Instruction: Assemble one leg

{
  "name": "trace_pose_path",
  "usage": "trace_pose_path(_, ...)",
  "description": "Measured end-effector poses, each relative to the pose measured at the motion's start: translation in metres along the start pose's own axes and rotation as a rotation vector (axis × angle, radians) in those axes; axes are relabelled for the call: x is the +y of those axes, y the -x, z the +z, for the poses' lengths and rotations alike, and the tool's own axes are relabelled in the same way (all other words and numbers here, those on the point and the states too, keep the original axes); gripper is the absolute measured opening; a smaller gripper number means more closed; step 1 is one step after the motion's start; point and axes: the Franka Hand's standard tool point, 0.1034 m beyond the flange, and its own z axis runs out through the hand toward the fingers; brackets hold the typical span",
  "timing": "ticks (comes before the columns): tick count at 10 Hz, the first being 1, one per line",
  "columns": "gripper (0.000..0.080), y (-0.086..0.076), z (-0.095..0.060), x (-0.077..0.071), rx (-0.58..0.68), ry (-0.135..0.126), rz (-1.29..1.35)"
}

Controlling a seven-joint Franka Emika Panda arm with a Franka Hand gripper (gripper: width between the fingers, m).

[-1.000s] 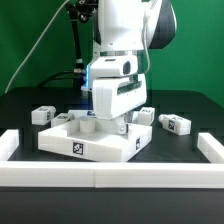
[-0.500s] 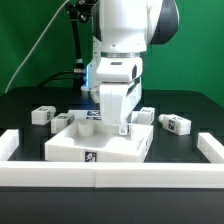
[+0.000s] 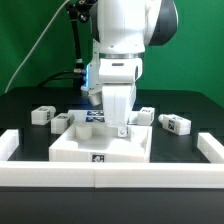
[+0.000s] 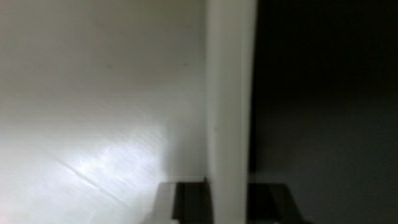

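Observation:
My gripper [image 3: 122, 130] is shut on the raised rim of the large flat white square tray-like piece [image 3: 98, 150]. That piece lies slightly skewed near the white front fence. In the wrist view the rim [image 4: 230, 90] runs straight between my dark fingers [image 4: 187, 202], with my gripper [image 4: 230, 202] clamped around it and the piece's flat floor [image 4: 107, 120] to one side. Small white tagged legs lie loose on the black table: one leg [image 3: 42, 115] at the exterior view's left, another leg [image 3: 177, 124] at its right. None is held.
A third small white tagged part [image 3: 146, 116] lies just behind the tray-like piece on the right, and another [image 3: 63, 120] behind its left corner. A low white fence [image 3: 12, 145] borders the table at the front and both sides. The marker board [image 3: 95, 115] lies behind the tray-like piece.
The tray-like piece has turned and slid with my gripper toward the front fence. It was skewed and now sits nearly square to the fence. The loose legs have not moved.

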Motion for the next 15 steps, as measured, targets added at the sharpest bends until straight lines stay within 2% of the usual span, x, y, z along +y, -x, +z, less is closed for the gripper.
trace_pose_path(1, 0.0061, 0.000, 0.000, 0.002, 0.005, 0.018, -0.011)
trace_pose_path(3, 0.0061, -0.007, 0.001, 0.003, 0.006, 0.035, -0.057)
trace_pose_path(7, 0.0061, -0.006, 0.001, 0.004, 0.003, 0.032, -0.079)
trace_pose_path(8, 0.0061, -0.011, 0.001, 0.008, -0.004, 0.028, -0.172)
trace_pose_path(10, 0.0061, -0.034, 0.002, 0.011, 0.001, 0.036, -0.227)
trace_pose_path(13, 0.0061, -0.061, 0.003, 0.018, 0.012, 0.050, -0.220)
trace_pose_path(15, 0.0061, -0.070, 0.003, 0.019, 0.011, 0.040, -0.173)
